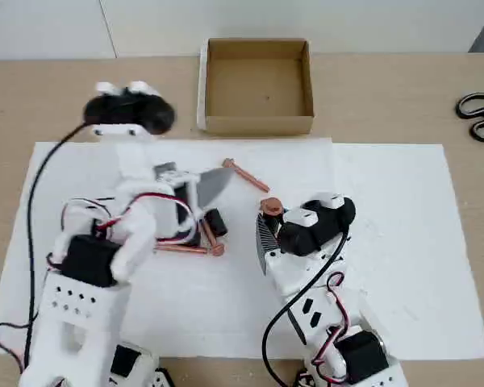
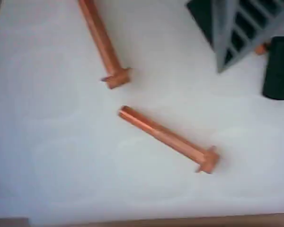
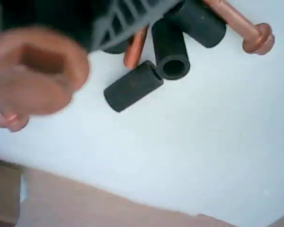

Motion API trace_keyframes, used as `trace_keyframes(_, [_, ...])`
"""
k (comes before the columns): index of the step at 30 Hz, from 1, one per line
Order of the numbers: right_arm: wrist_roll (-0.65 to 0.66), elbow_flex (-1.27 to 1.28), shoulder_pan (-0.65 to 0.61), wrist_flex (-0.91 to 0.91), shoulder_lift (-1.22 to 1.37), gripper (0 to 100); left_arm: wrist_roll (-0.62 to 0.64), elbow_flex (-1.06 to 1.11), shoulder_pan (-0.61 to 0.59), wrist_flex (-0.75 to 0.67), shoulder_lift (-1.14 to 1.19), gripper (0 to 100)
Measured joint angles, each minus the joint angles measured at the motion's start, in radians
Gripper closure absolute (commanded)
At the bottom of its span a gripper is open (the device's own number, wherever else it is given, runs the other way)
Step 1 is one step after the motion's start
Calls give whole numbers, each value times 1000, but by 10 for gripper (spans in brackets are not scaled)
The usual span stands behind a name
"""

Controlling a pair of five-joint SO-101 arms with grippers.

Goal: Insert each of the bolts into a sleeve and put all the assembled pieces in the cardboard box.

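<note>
**Inspector:** Right end effector: report.

**Arm:** My right gripper [image 1: 266, 216] is clamping a copper bolt [image 1: 270, 206], whose head is showing at the gripper's tip above the white sheet [image 1: 387, 242]. The right wrist view is presenting that same head large and blurred, close to the lens.

**Inspector:** Left end effector?

**Arm:** My left gripper [image 1: 212, 185] is hanging over the middle of the sheet. I cannot tell whether it is apart or together.

**Inspector:** Loose parts?

**Arm:** In the high view, a free bolt [image 1: 246, 175] is lying just beside my left gripper, on the side toward the cardboard box [image 1: 258, 124]. The box is standing on the bare table [image 1: 387, 89] just beyond the sheet. Two more bolts [image 1: 210, 237] [image 1: 181, 248] are lying by my left arm, the head of one close to the shaft end of the other, with a black sleeve [image 1: 216, 221] just beside them.

**Inspector:** Differences between views?

**Arm:** The right wrist view is showing three sleeves [image 3: 132, 87] [image 3: 170, 47] [image 3: 201, 21] bunched and touching, with a bolt shaft between them. The high view is giving one, my left arm covering the ground next to it. The left wrist view is showing a pair of bolts [image 2: 102, 40] [image 2: 168, 137] lying apart on the sheet. Scissors [image 1: 480, 115] are lying on the table toward my right, well apart from the parts.
</note>
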Motion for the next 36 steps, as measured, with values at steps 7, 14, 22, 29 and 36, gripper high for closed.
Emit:
trace_keyframes(7, [72, 18, 115, 0, 0, 995, -6, -60, -379, 81, 0, 697])
trace_keyframes(14, [222, -161, 443, 143, 15, 995, -330, -86, -717, 84, 0, 697])
trace_keyframes(22, [252, -795, 704, 278, 384, 995, -419, 68, -766, 63, 0, 697])
trace_keyframes(29, [252, -1455, 598, 388, 971, 995, -422, 89, -769, 35, 0, 697])
trace_keyframes(36, [252, -1837, 381, 374, 1536, 995, -430, 92, -770, 94, 0, 697])
